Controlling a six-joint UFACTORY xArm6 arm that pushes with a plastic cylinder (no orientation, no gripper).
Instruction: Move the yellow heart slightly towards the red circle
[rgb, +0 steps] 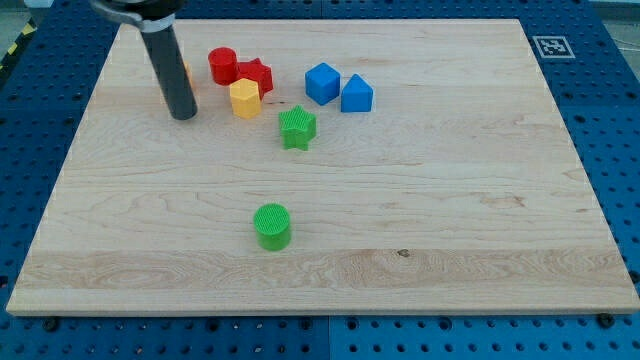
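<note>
step: no contact yet with yellow heart (186, 72), mostly hidden behind rod | my tip (182, 115) in front of it | end effector: gripperless rod, holds nothing | next: short rightward nudge toward red circle (222, 65)

We can't read any words or nos. here. We only see one small black & white square sign (548, 46) stuck on the blue table beside the wood board (450, 200), at the view's top right corner.
</note>
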